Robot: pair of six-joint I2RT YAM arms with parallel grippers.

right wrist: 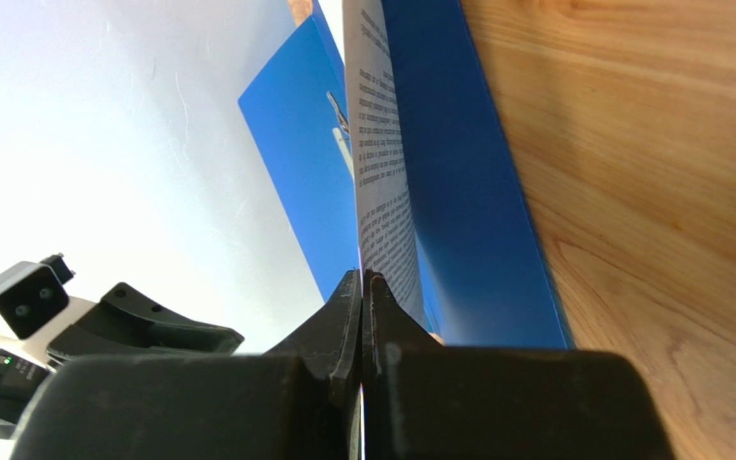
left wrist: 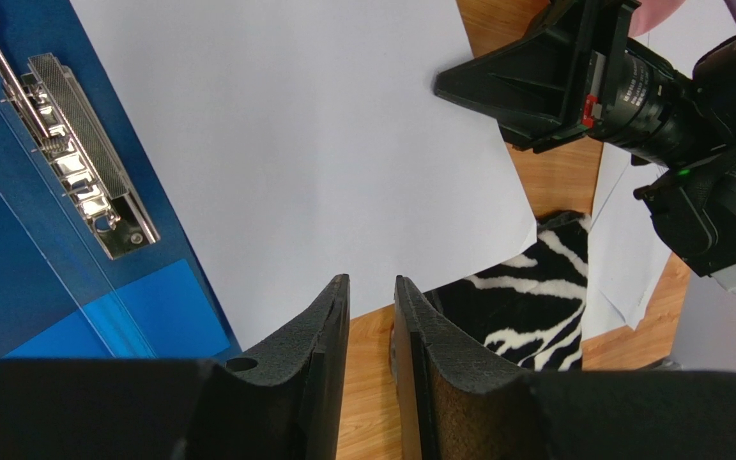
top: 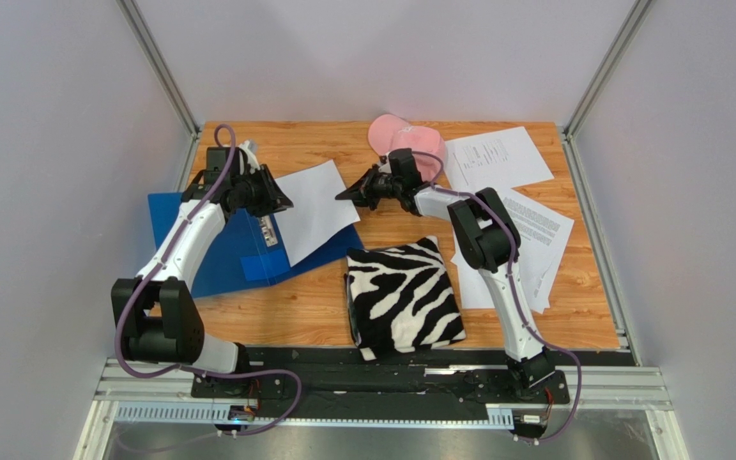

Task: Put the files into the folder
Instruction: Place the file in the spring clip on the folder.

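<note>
The blue folder (top: 211, 251) lies open at the table's left, its metal clip (left wrist: 84, 163) showing in the left wrist view. My right gripper (top: 351, 195) is shut on the right corner of one white sheet (top: 314, 209) and holds it over the folder's right half. The right wrist view shows the jaws (right wrist: 362, 280) pinching the printed sheet (right wrist: 381, 192) edge-on, with the folder (right wrist: 468, 211) behind it. My left gripper (top: 281, 202) hovers over the sheet's left edge by the clip; its jaws (left wrist: 372, 287) stand slightly apart and empty. More files (top: 497, 158) lie at the back right.
A zebra-striped folded cloth (top: 403, 295) lies at the front centre, between the folder and the loose sheets (top: 535, 235). A pink object (top: 396, 134) sits at the back centre behind the right wrist. Metal frame posts and grey walls bound the table.
</note>
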